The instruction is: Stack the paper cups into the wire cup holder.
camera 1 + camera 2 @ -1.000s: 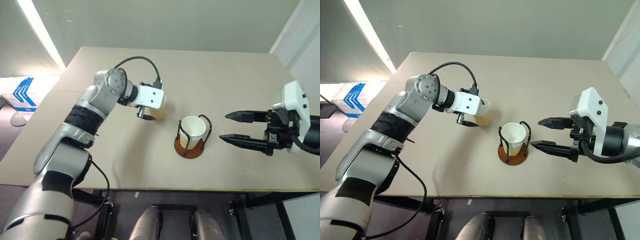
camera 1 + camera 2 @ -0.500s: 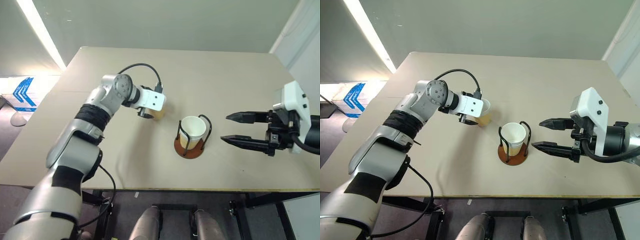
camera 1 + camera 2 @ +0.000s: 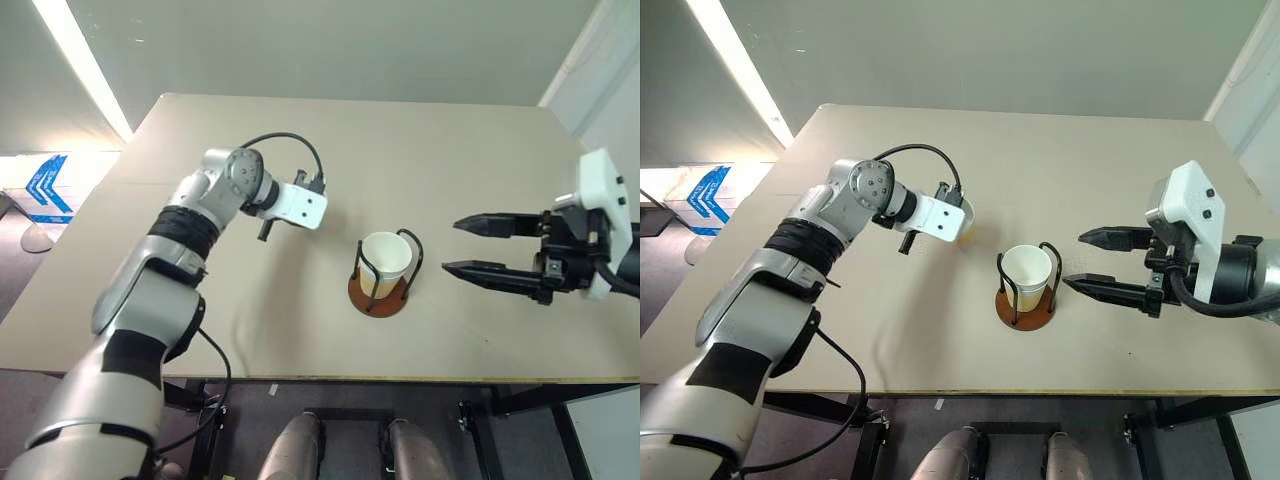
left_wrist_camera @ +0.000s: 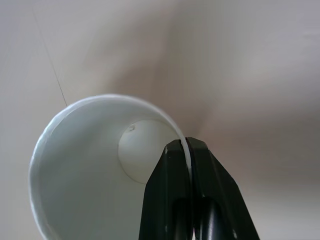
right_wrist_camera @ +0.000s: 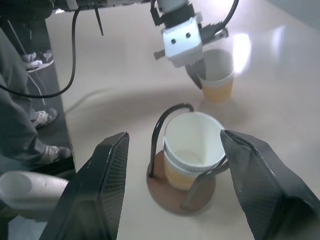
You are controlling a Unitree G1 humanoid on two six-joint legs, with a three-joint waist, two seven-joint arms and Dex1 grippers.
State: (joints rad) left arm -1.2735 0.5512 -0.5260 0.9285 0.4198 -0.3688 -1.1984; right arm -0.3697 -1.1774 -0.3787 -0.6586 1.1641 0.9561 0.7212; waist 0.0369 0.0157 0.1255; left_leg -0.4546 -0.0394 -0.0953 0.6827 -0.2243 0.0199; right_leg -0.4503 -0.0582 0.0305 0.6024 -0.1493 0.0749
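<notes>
Pale beige laminate covers the bench, which carries the task's things near its middle. The wire cup holder, a round reddish-brown disc base with thin black wire loops rising from it, stands upright on the bench toward the near edge. One small tapered paper cup, pale yellow-tan outside and white inside with a rolled white rim, sits upright inside the loops, mouth up; whether more cups are nested in it cannot be told.

A second paper cup of the same kind stands upright on the bench just to the left of the holder and a little farther away, apart from it. The left end effector is clamped on this cup's rim: in the left wrist view its two black fingers are pressed together with the thin white wall pinched between them, one finger inside the cup and one outside. From the head views the white housing of the left wrist covers most of this cup, leaving only a sliver of its tan side showing at the housing's right edge.

The right end effector hangs above the bench to the right of the holder, its fingers spread apart and empty, pointing left toward the cup in the holder. In the right wrist view the holder and its cup lie between those two open fingers but farther off, untouched by them.
</notes>
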